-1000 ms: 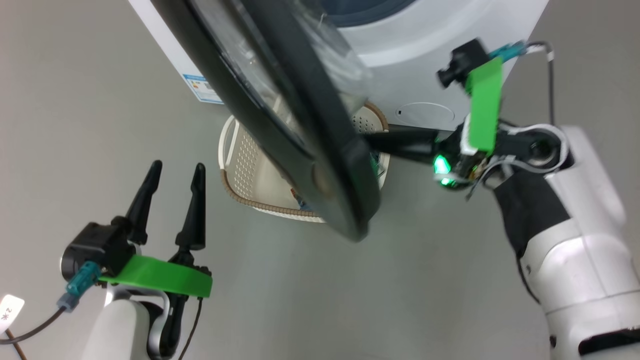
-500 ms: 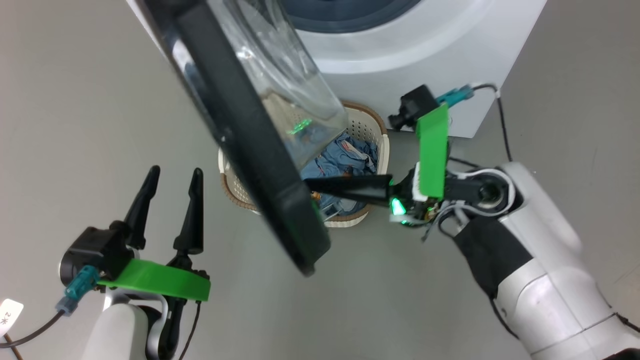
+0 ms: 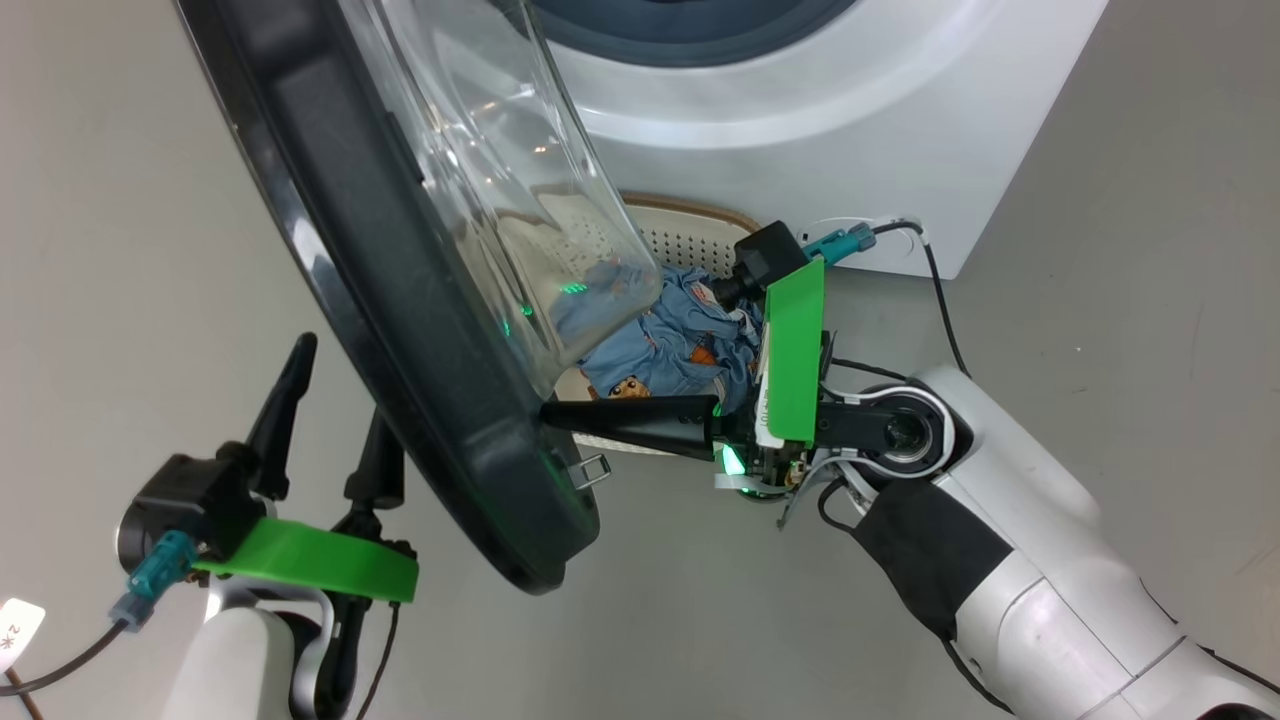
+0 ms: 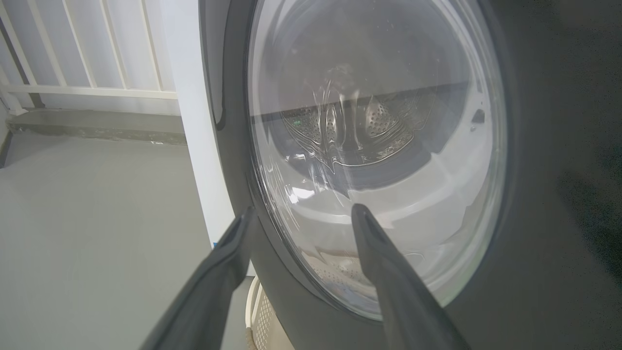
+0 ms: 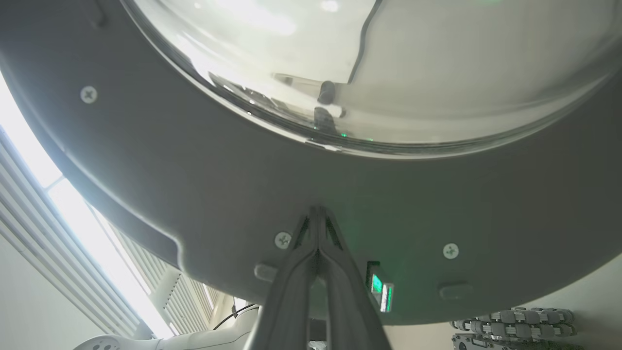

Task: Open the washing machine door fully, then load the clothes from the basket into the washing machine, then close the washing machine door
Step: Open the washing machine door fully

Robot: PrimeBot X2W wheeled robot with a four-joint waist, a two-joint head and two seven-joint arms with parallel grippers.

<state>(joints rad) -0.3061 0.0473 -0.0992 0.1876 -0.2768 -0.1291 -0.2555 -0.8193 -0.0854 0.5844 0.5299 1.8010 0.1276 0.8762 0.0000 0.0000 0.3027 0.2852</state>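
Observation:
The washing machine [image 3: 800,120] stands at the top with its drum mouth uncovered. The washing machine door [image 3: 400,330] hangs swung out to the left, its clear bowl window [image 3: 500,180] facing the machine. My right gripper [image 3: 548,412] is shut with nothing in it, its tips pressed against the door's inner rim [image 5: 194,170] just under the glass, as the right gripper [image 5: 317,213] shows up close. The basket [image 3: 690,240] sits on the floor below the machine with the clothes [image 3: 670,345] in it. My left gripper [image 3: 340,395] is open beside the door's outer face [image 4: 534,146], empty [image 4: 303,211].
A metal latch hook [image 3: 590,468] juts from the door's edge near my right fingers. Grey floor [image 3: 150,200] lies to the left and in front. A white railing [image 4: 87,58] backs the room. A cable [image 3: 945,300] trails from my right wrist.
The door has swung further out to the left, with my shut right gripper following against its inner rim. The clothes in the basket have come into view. The left gripper stayed put.

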